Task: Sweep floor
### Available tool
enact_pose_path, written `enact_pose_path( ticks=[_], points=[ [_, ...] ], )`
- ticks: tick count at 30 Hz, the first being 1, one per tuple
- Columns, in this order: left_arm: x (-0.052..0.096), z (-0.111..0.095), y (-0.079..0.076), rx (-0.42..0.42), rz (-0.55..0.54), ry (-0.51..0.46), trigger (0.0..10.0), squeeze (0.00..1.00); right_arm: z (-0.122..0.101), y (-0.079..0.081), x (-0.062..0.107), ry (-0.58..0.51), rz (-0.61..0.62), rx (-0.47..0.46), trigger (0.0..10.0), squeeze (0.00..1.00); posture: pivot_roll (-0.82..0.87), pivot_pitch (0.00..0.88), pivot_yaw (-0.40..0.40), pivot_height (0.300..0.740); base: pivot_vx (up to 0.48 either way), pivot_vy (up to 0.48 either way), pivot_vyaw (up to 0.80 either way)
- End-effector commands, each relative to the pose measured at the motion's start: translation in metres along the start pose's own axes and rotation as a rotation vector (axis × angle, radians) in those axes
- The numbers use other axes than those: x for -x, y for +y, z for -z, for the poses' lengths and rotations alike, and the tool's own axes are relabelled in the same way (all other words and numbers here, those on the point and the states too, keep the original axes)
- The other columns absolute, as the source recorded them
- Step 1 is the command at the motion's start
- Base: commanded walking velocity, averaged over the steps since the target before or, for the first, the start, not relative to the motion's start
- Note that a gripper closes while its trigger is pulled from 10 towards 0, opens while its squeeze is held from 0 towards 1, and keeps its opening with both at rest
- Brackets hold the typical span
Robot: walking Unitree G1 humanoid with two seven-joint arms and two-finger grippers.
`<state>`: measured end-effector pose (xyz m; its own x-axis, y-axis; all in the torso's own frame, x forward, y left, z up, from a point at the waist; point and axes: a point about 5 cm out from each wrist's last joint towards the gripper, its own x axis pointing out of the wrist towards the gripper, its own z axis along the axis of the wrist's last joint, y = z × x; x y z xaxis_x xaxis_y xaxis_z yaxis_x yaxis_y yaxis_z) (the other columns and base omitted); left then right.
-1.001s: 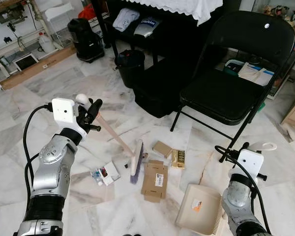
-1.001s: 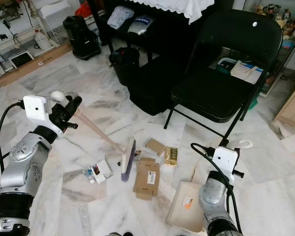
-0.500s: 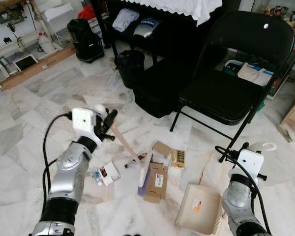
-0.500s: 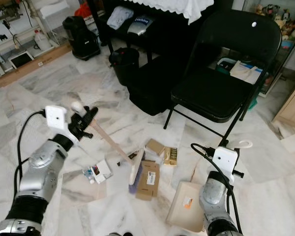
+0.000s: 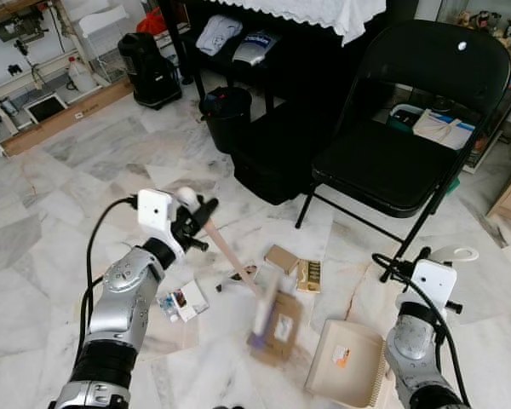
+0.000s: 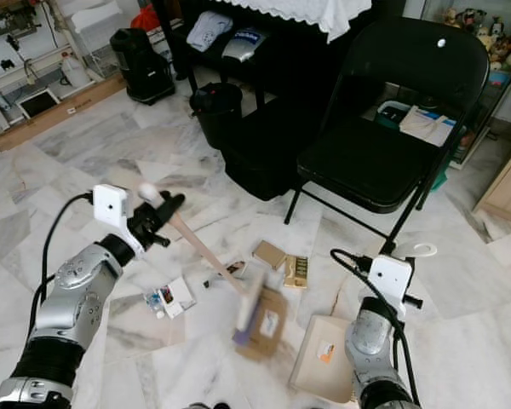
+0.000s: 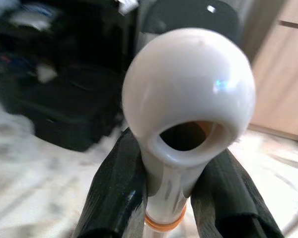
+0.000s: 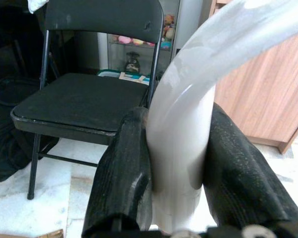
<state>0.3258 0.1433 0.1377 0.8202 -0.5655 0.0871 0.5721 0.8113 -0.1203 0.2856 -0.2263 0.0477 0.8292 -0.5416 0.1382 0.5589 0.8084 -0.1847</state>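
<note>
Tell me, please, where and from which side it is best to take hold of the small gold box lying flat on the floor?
Probably grip the gold box across its two long edges, coming straight down from above. It lies flat on the marble floor and is narrow that way; a brown box sits close on its left, so a sideways approach looks crowded.

light: bright, even daylight | blur: broom head [image 5: 264, 315] smeared | wrist backgrounds soft

Left tool [image 6: 157, 213] grips broom [image 6: 206, 256] handle; blurred brush head on cardboard box [image 6: 264, 324]. Dustpan [image 6: 319, 366] lies right, by black chair [image 6: 383, 145].
</note>
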Motion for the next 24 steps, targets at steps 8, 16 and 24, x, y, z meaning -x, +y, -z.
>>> enact_pose_path(
  ticks=[8,16,24],
  points=[
    [-0.001,-0.018,0.006,0.088,-0.054,-0.107,10.0,0.00,0.010,0.004,0.009,0.056,-0.027,0.010,10.0,0.00,0.11,0.107,0.142,0.740,0.000,0.000,0.00],
    [0.008,-0.060,0.034,0.017,-0.236,-0.276,10.0,0.00,0.010,0.004,0.009,0.061,-0.036,0.005,10.0,0.00,0.11,0.106,0.139,0.740,0.000,0.000,0.00],
    [0.017,-0.061,0.045,-0.097,-0.332,-0.244,10.0,0.00,0.008,0.020,0.012,0.076,-0.167,-0.044,10.0,0.00,0.10,0.106,0.137,0.740,0.000,0.000,0.00]
  ],
)
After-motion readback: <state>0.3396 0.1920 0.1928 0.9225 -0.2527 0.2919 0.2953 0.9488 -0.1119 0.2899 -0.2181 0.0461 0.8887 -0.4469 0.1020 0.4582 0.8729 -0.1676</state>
